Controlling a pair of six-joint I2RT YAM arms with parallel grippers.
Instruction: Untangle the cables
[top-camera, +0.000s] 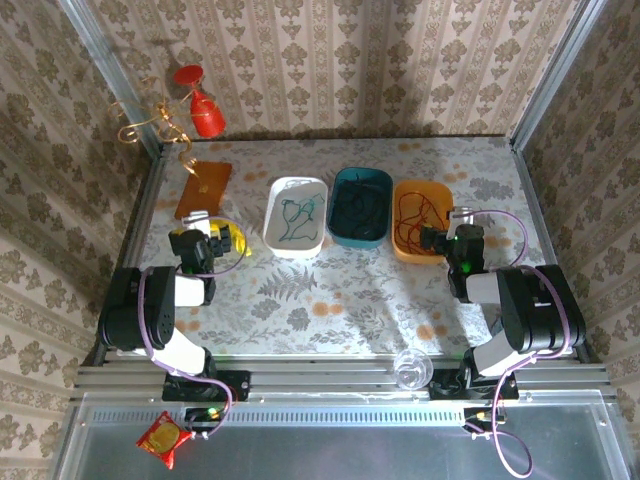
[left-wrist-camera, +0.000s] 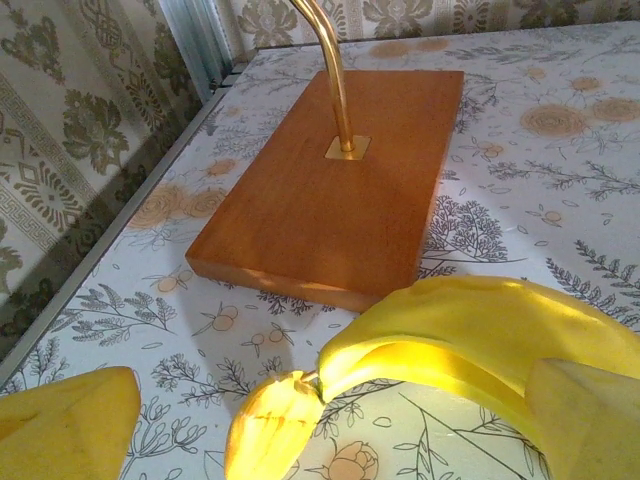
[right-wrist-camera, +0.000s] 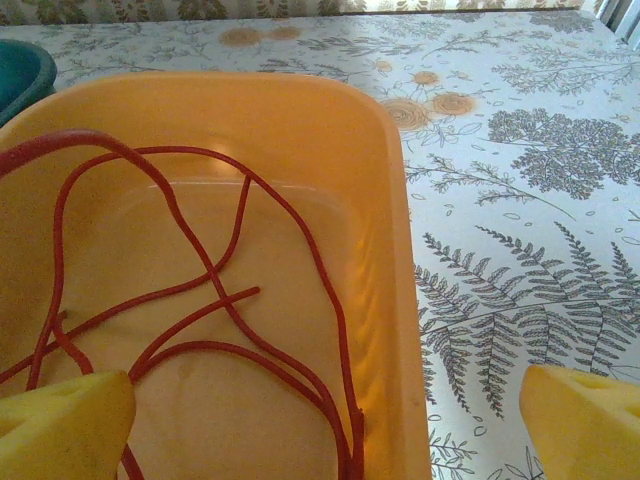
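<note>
Left fingers (left-wrist-camera: 60, 425) are hanging wide open near the left edge of the table (top-camera: 330, 300), gripping nothing. A yellow curved object (left-wrist-camera: 470, 335) is lying between them, and I cannot tell if it is touching either pad. Just beyond it, toward the far left corner, a wooden board (left-wrist-camera: 340, 170) with a gold rod (left-wrist-camera: 330, 70) is lying flat. Along the far edge three bins are sitting side by side. The white bin (top-camera: 300, 181) is holding the green cable (top-camera: 295, 220), the teal bin (top-camera: 360, 171) the black cable (top-camera: 360, 210), and the orange bin (right-wrist-camera: 395, 260) the red cable (right-wrist-camera: 207, 262). Judging by this layout, the cables are lying apart by colour and the sorting is looking close to finished. The red cable is crossing over itself in loose loops. Right fingers (right-wrist-camera: 60, 420) are also standing wide and empty, straddling the orange bin's right wall, one pad above the inside and one above bare table. If the red loops are needing work, a straight descent would likely be striking the wall. Better to be shifting left first, picking a single strand away from any crossing, and lifting slowly so the bin is not dragging along.
</note>
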